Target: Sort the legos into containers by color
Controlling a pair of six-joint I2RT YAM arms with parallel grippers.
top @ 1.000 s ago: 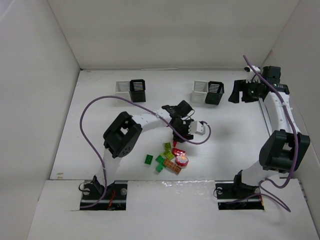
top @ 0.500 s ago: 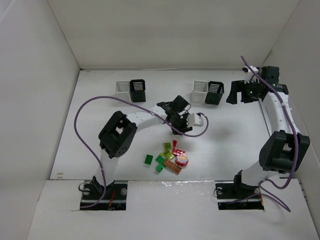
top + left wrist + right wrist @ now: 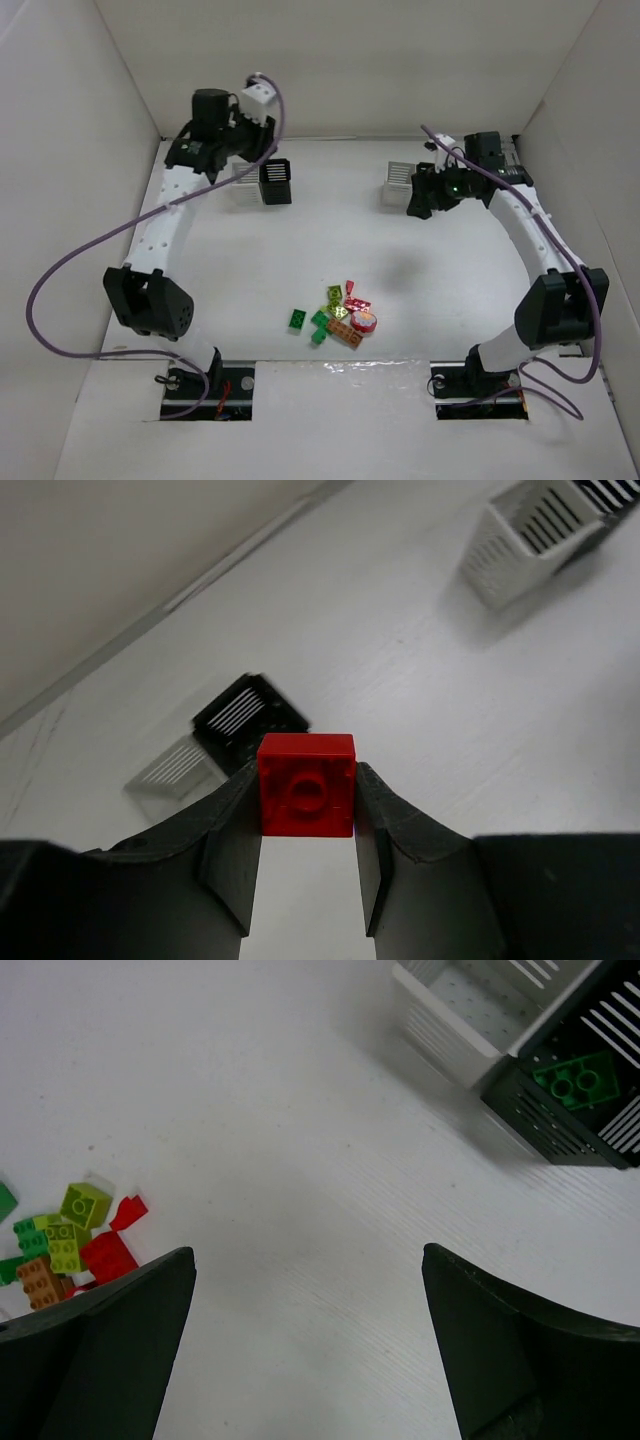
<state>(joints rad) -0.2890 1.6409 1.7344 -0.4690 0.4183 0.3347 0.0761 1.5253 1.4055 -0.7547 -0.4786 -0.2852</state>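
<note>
One red lego (image 3: pixel 306 798) pinched in left jaws, right jaws spread wide, green lego (image 3: pixel 575 1080) inside black bin (image 3: pixel 545 1125)

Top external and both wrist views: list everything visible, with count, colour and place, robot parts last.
Left bin pair: two, one white, one black, far left of the table.
Right bin pair: two, one white, one black, far right.
Loose legos: about ten, green, yellow-green, red, orange, piled near the front centre.
Red lego: one, clamped between the left fingers.
Green lego: one, inside the black bin of the right pair.
Table: one, white.
Walls: white, around the table.
Cables: two, purple, one per arm.
Left fingers: black, shut on the red lego, near the left bin pair.
Right fingers: black, open, empty, near the right bin pair.
</note>
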